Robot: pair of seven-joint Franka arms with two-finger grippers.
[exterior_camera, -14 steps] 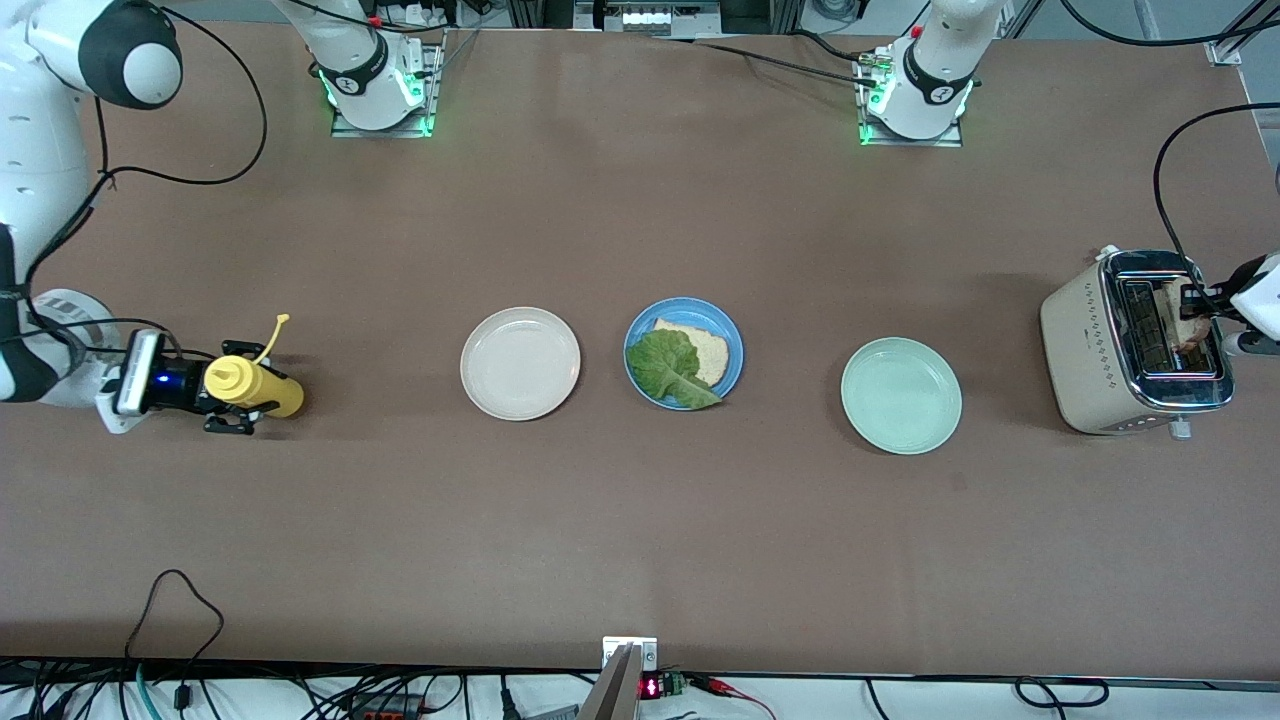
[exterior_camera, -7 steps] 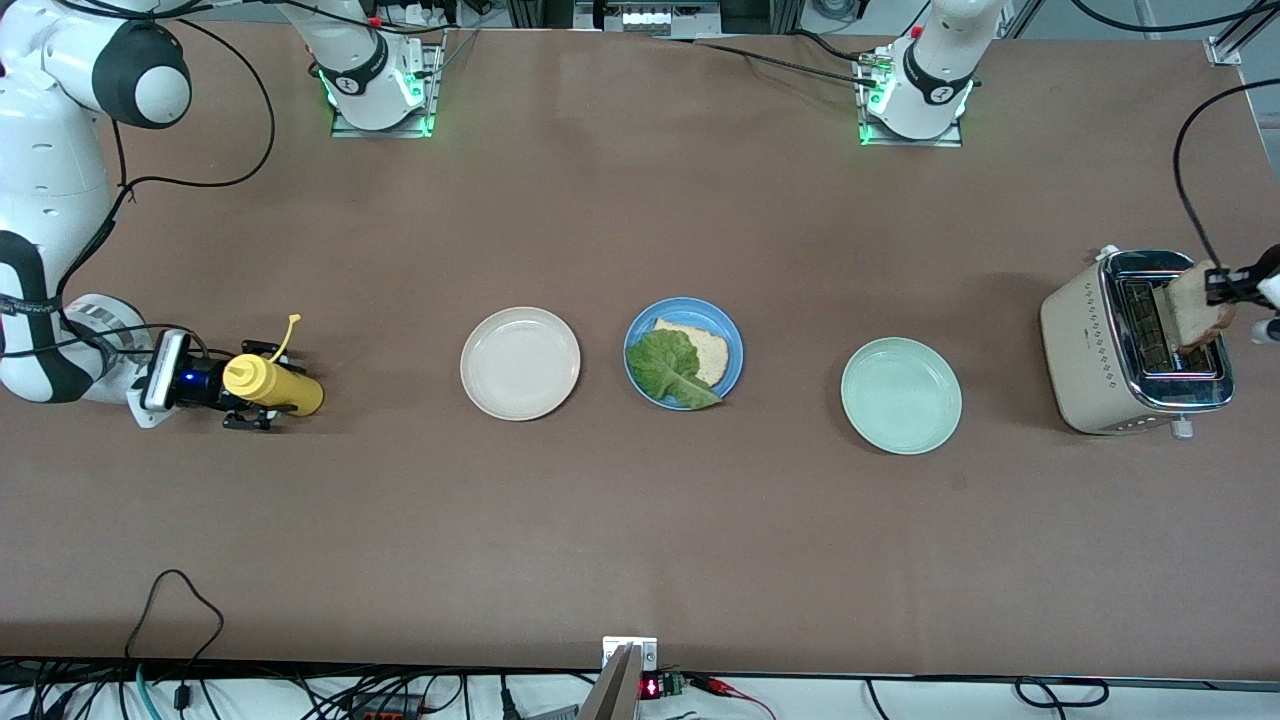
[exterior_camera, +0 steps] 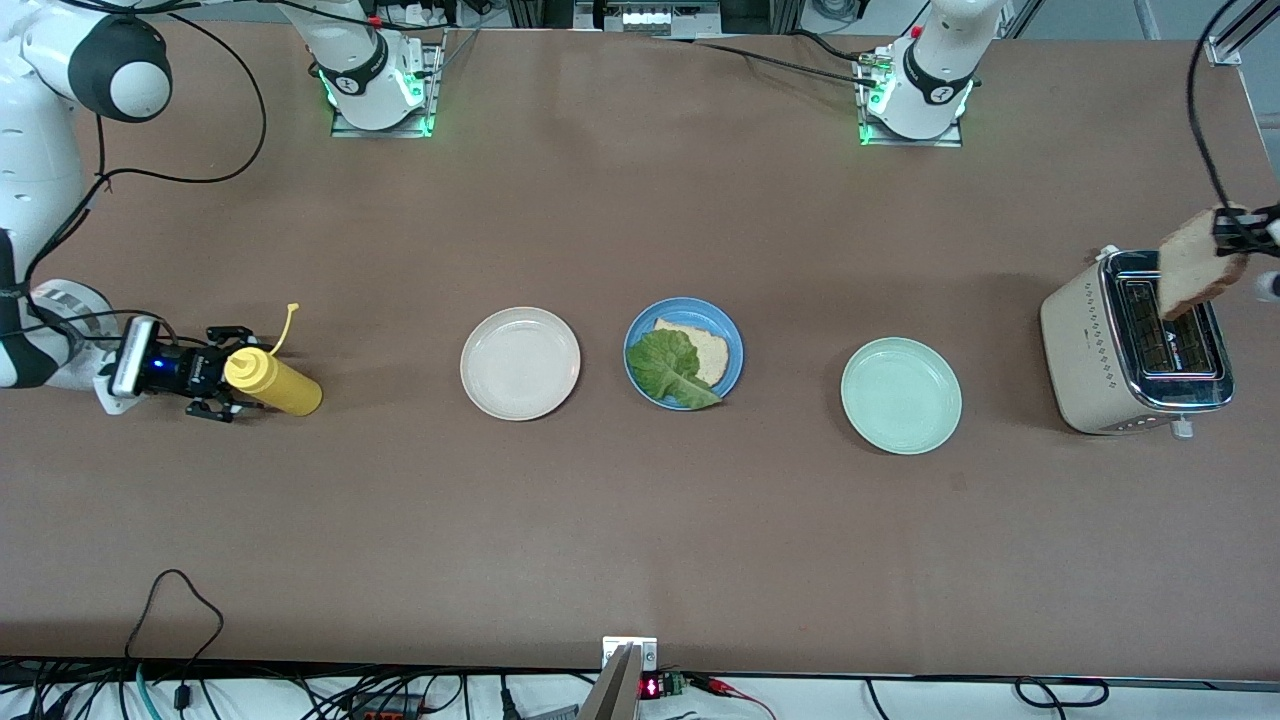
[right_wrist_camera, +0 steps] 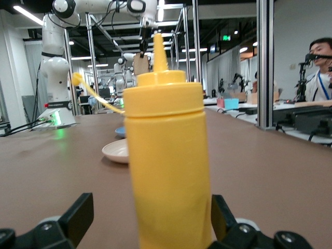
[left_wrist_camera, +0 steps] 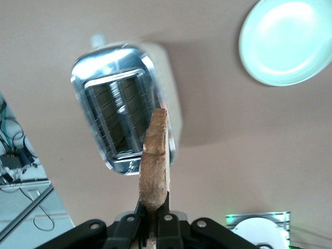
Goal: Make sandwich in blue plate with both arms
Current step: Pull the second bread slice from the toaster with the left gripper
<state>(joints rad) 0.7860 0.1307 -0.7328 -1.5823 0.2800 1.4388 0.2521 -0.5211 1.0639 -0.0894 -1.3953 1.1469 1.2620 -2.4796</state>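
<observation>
The blue plate (exterior_camera: 735, 340) sits mid-table and holds one bread slice (exterior_camera: 708, 352) with a green lettuce leaf (exterior_camera: 668, 368) partly on top of it. My left gripper (exterior_camera: 1230, 233) hangs above the toaster (exterior_camera: 1110, 345), shut on a second toasted slice (exterior_camera: 1192, 268) that is clear of the slots. In the left wrist view the slice (left_wrist_camera: 154, 161) stands edge-on between the closed fingers of the left gripper (left_wrist_camera: 154, 210). My right gripper (exterior_camera: 212, 386) is low at the right arm's end of the table, open. Its fingers stand apart on either side of the upright yellow bottle (right_wrist_camera: 166, 166).
A cream-white plate (exterior_camera: 520, 363) lies beside the blue plate toward the right arm's end. A mint-green plate (exterior_camera: 901, 395) lies toward the left arm's end, between the blue plate and the toaster. The yellow bottle (exterior_camera: 272, 381) stands by the right gripper.
The left gripper has lifted the toast up out of the toaster slot. The right gripper has opened off the yellow bottle and drawn back a little.
</observation>
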